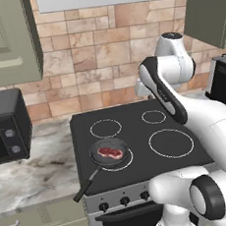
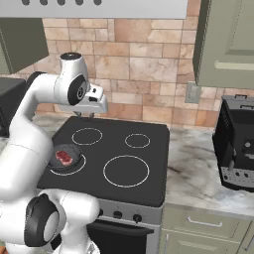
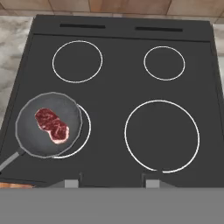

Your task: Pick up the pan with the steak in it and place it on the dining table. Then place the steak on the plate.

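The pincer, parted and empty, hangs above the stove; pan with steak sits unobstructed.

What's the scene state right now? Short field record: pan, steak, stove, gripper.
pan: on the stove's front-left burner ring, shifted off-centre, handle past the front edge
steak: lying flat inside the pan
stove: black four-ring cooktop, other three rings bare
gripper: open, empty, high above the cooktop, apart from the pan
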You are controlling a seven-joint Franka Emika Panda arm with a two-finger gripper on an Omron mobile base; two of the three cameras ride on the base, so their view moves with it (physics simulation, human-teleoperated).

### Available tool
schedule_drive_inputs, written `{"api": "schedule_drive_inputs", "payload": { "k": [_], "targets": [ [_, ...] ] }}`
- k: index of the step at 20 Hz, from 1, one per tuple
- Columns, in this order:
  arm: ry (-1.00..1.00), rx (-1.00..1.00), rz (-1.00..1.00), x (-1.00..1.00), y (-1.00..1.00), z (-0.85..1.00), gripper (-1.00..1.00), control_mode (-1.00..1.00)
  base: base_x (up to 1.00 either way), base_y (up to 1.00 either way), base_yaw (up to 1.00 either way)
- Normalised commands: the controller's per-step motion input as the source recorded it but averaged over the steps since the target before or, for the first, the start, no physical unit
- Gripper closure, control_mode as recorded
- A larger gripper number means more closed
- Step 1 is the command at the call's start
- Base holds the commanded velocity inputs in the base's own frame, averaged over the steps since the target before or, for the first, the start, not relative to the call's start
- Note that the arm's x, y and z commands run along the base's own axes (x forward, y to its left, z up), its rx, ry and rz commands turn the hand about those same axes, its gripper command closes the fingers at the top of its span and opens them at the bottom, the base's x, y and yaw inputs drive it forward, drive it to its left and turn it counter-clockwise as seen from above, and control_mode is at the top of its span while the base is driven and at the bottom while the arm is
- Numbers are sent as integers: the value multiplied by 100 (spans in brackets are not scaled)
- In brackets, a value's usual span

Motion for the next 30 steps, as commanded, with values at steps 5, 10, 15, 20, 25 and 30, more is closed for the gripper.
{"api": "schedule_drive_inputs", "payload": {
  "k": [5, 10, 15, 20, 25, 30],
  "targets": [
    [-1, 0, 0, -18, 12, -1, -100, -100, 0, 0, 0],
    [-2, 1, 0, -41, 33, -7, -100, -100, 0, 0, 0],
    [-2, 1, 0, -46, 44, -15, -100, -100, 0, 0, 0],
    [0, 0, 0, -34, 60, -27, -100, -100, 0, 0, 0],
    [-1, 2, -1, -23, 62, -30, -100, -100, 0, 0, 0],
    [0, 3, -2, -17, 62, -30, -100, -100, 0, 0, 0]
  ]
}}
